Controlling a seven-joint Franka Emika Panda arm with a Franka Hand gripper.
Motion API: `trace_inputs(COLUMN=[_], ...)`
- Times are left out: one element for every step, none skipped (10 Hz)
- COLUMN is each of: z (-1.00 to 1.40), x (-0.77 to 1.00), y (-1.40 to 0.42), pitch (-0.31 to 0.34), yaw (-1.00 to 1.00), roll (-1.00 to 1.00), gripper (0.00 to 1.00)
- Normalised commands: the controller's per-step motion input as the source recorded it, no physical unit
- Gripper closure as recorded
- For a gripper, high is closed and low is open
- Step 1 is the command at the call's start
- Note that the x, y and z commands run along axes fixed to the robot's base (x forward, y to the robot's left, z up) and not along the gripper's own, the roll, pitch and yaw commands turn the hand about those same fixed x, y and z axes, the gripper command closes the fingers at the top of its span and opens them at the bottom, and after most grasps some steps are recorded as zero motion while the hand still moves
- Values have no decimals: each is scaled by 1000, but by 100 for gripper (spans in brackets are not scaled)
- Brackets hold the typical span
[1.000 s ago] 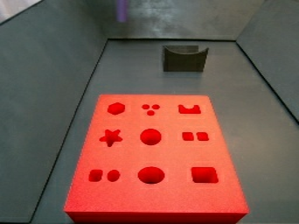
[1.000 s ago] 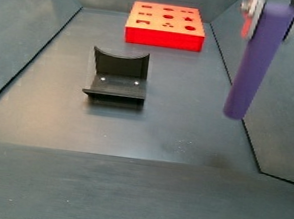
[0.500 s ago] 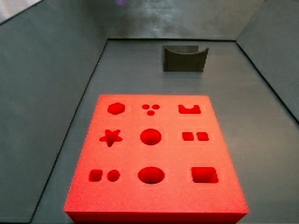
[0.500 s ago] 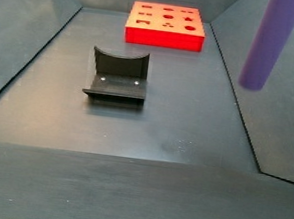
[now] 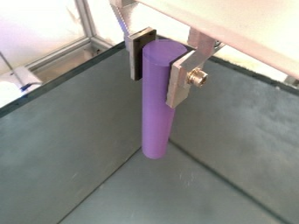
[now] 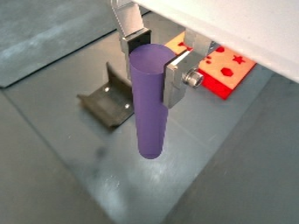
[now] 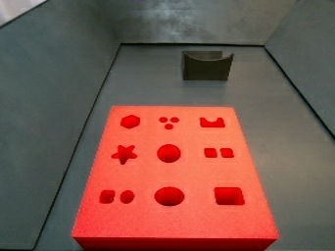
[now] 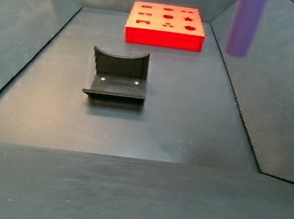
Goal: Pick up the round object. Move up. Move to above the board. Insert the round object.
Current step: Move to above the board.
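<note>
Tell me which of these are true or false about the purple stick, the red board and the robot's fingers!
1. The gripper holds the purple rod upright between its fingers. True.
2. The rod is already sitting in a hole of the red board. False: every cut-out is empty, and the rod hangs in the air in a side view.
3. The board has nine cut-outs. True.
4. The dark fixture stands on top of the board. False: it stands on the floor, apart from the board.
</note>
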Motion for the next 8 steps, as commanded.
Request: trace_inputs(z=[57,56,57,58,58,59,58,58], x=[200,200,200,200,202,209,214,227], y=[-1000,-1000,-1000,-1000,-1000,-1000,-1000,-1000], pitch=[-97,-49,-39,-14,0,15,25,47], yaw=[7,3,2,8,6,3,3,-2], roll=[37,1,-20,-4,-15,-8,-18,-7], gripper=[100,100,100,100,100,100,100,100])
